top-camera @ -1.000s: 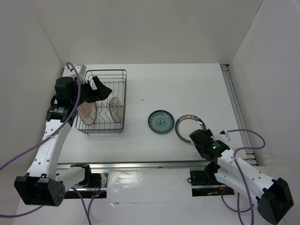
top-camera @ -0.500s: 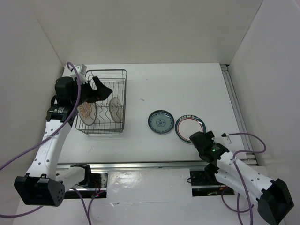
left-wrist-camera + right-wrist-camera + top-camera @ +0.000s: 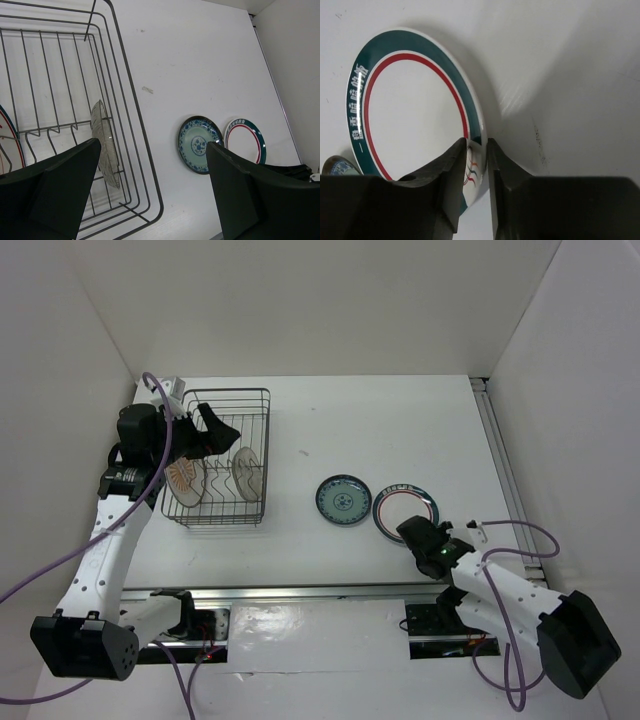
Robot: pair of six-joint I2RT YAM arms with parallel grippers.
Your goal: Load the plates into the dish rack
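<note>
Okay, right gripper: pinching rim of green-and-red plate, near-right corner of bench
rim writing: white characters, can't read them
left gripper: spread wide over dish rack, left edge
in rack: sunburst plate, grey plate
teal-blue plate: flat, just beside green one

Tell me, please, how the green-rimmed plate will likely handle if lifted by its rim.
The plate looks rigid and glossy, so it may slip between the right fingers straddling its rim. Held at one edge, it would probably tilt. Likely breakable if dropped.
</note>
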